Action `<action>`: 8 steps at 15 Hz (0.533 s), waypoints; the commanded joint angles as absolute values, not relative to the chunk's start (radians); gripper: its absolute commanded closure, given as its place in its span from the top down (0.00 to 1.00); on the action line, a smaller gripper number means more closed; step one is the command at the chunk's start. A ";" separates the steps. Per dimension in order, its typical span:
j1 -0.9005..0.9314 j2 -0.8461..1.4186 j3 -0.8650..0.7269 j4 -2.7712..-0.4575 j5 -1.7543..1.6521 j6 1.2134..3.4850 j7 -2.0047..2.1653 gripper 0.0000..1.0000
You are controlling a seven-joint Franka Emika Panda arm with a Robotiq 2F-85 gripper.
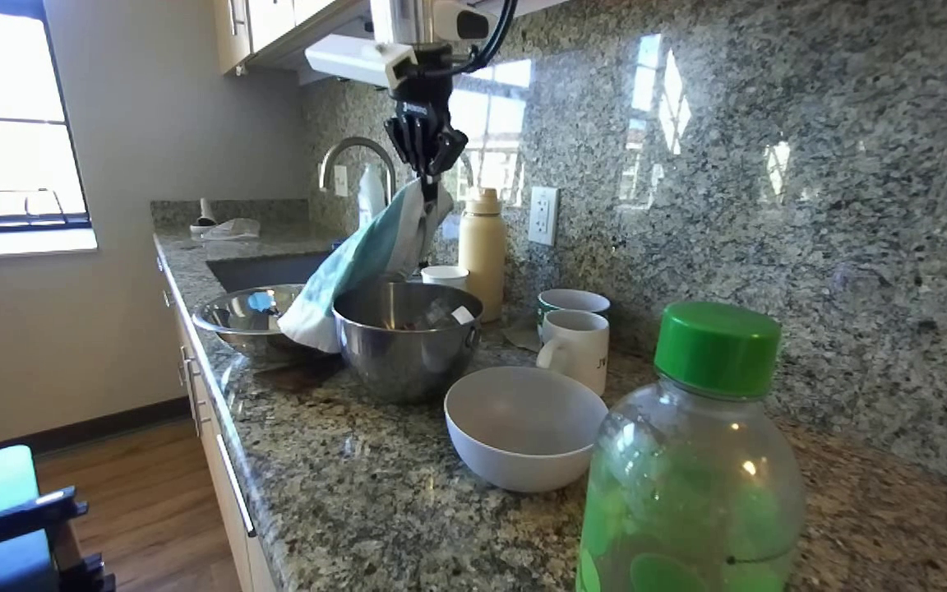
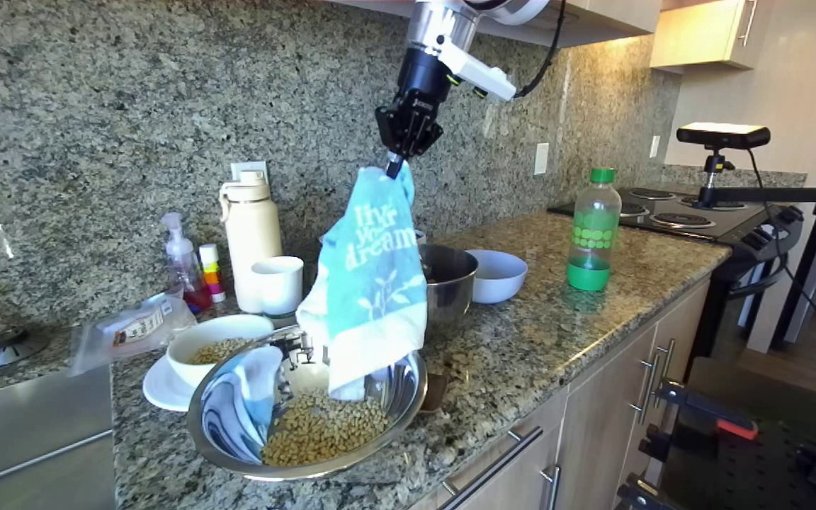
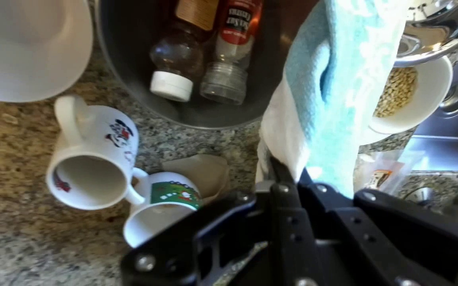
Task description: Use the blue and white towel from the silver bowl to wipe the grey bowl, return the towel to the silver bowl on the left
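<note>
A stove [image 2: 716,225], a sink [image 3: 457,153], an arched faucet [image 1: 356,143] and cupboards [image 2: 601,397] mark this as a kitchen.

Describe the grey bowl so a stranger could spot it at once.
Start on the granite countertop and find the green-capped bottle. Between it and the deep metal mixing bowl stands the grey bowl. Its pale, non-metallic surface sets it apart from its metal neighbour, and its lack of a handle from the white cartoon mug beside it.

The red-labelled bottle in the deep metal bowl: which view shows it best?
The wrist view: it looks down into the deep metal bowl, so the red-labelled bottle shows label and clear cap, though partly cropped. In both exterior views the bowl's wall hides too much; I cannot identify that bottle.
</note>
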State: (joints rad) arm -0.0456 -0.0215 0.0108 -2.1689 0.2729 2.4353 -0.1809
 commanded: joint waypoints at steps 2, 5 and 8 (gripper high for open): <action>-0.072 -0.158 -0.048 -2.315 0.177 2.504 -0.009 0.01; -0.106 -0.221 -0.077 -2.379 0.112 2.517 0.090 0.01; -0.150 -0.276 -0.089 -2.437 0.047 2.540 0.192 0.01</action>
State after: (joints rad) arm -0.1141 -0.1905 -0.0867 -2.3497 0.1048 2.4971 0.0920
